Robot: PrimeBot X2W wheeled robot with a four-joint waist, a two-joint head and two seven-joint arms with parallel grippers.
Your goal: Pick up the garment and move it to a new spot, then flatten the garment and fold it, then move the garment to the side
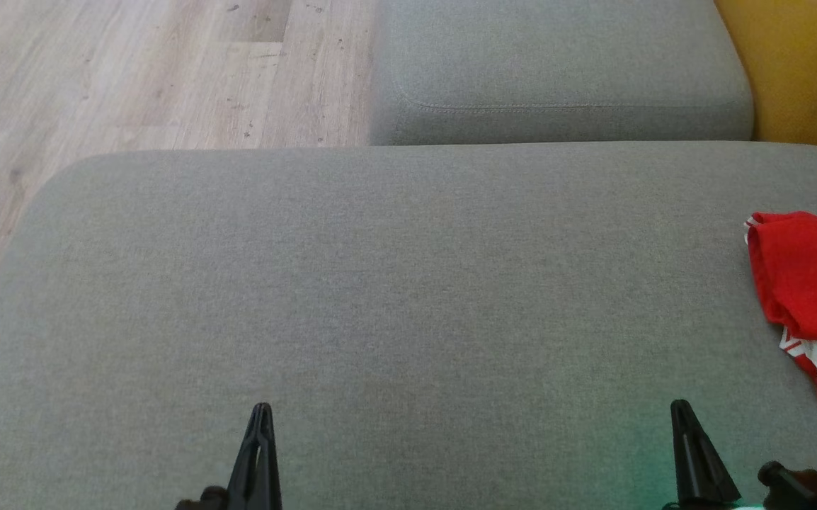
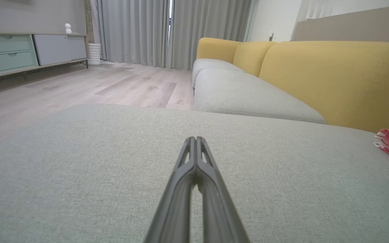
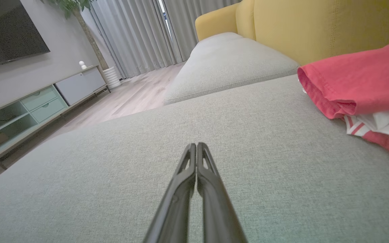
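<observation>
Low over the grey cushion (image 1: 394, 283), my left end effector (image 1: 262, 409) is clenched on nothing, fingers pressed tip to tip, and my right end effector (image 1: 679, 405) is clenched empty the same way. Both point out across bare fabric.

Well off to my right lies the red garment (image 1: 805, 276). It is layered over itself with white striped trim poking out beneath, close to the yellow backrest (image 1: 805, 64), and it runs past the head view's edge. That fits a garment waiting to be fetched, or one folded and set aside; I cannot tell which.

Risks, as I judge them:
- Any reach there with shut fingers would shove the cloth rather than take it.
- A pinch on the top layer alone would peel the layers apart.
- Part of it is out of sight, so I could misjudge its edge.
</observation>
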